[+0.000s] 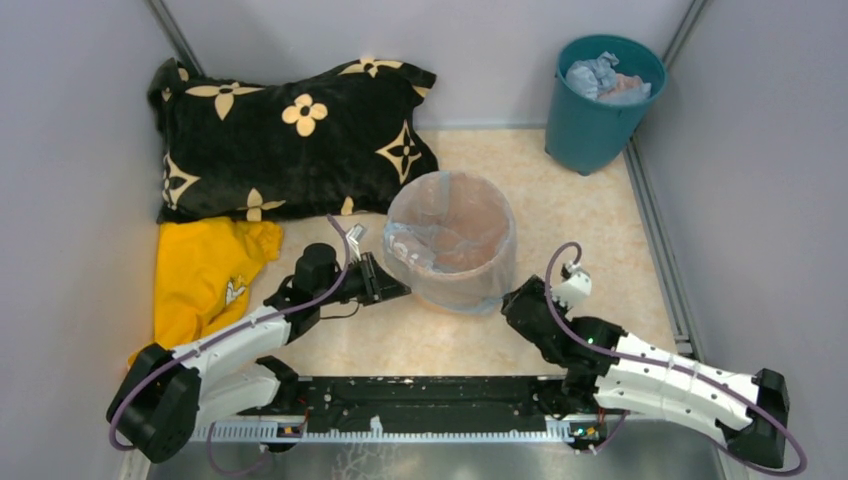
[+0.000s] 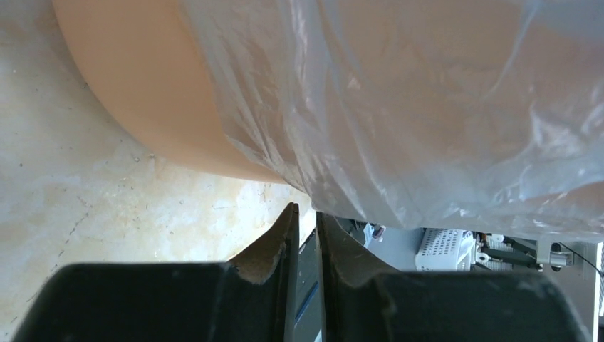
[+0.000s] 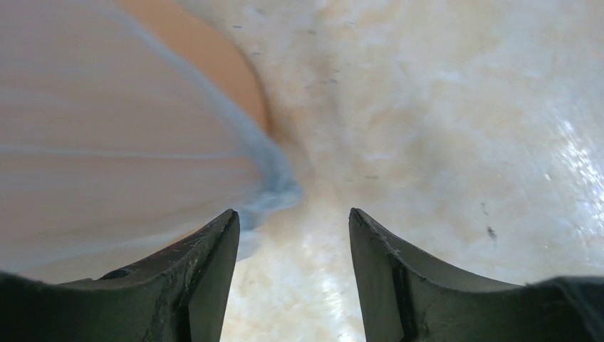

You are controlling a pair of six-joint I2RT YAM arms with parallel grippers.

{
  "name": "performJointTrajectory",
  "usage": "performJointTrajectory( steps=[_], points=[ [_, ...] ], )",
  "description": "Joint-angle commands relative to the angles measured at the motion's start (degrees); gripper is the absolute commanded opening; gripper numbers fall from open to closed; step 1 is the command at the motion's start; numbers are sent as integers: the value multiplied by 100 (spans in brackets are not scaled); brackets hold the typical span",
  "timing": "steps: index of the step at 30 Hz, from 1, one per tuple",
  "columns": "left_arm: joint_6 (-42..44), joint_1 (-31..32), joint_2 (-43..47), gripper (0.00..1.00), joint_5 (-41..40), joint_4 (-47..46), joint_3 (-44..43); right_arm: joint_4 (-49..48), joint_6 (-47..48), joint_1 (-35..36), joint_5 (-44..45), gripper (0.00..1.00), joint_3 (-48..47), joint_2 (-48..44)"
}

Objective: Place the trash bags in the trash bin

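The peach-orange trash bin (image 1: pixel 468 250) stands upright mid-floor. A pale blue see-through trash bag (image 1: pixel 418 243) is draped over its rim and down its sides. My left gripper (image 1: pixel 400 291) sits low against the bin's left side. In the left wrist view the left gripper (image 2: pixel 305 210) has only a narrow slit between its jaws, with nothing in it. The bag film (image 2: pixel 427 107) hangs just above its tips, beside the bare bin wall (image 2: pixel 135 78). My right gripper (image 1: pixel 508 298) is at the bin's lower right. In the right wrist view the right gripper (image 3: pixel 293 211) is open over bare floor, and the bag's bunched edge (image 3: pixel 274 192) lies by its left finger.
A dark teal bucket (image 1: pixel 600 110) holding crumpled material stands at the back right. A black flowered cushion (image 1: pixel 290 130) lies along the back left, with a yellow cloth (image 1: pixel 205 270) in front of it. Grey walls close in both sides, and a metal rail (image 1: pixel 655 230) runs along the right.
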State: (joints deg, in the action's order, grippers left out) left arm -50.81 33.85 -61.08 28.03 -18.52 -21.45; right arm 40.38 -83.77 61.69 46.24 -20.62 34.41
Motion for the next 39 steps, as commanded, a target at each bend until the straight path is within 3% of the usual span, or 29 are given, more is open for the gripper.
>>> performJointTrajectory(
  steps=[1, 4, 9, 15, 19, 23, 30, 39],
  points=[
    [145, 58, 264, 20, -46, 276, 80, 544, 1530, -30, -417, 59, -1408, 380],
    [149, 54, 444, 20, -38, 472, 32, 1343, 2239, -34, -1124, 68, -2727, 1307],
    [401, 59, 816, 23, -94, 1448, -482, 2606, 2709, -25, -1779, 68, -4568, 2493],
    [1117, 61, 1337, 29, -469, 3290, -1639, 2421, 3175, -26, -2365, 68, -5557, 2316],
    [1403, 61, 1479, 31, -682, 3897, -2344, 2985, 3063, -26, -1938, 68, -6146, 2590],
    [1856, 60, 1251, 38, -1199, 4234, -3145, 3041, 2885, -128, -1528, 70, -6303, 2883],
    [2693, 43, -417, 40, -1600, 5388, -5078, 2789, 2642, -607, -1388, 68, -6242, 3449],
    [3154, -55, -1283, 40, -2021, 5614, -5807, 2437, 2633, -821, -1505, 66, -6030, 3895]
  ],
)
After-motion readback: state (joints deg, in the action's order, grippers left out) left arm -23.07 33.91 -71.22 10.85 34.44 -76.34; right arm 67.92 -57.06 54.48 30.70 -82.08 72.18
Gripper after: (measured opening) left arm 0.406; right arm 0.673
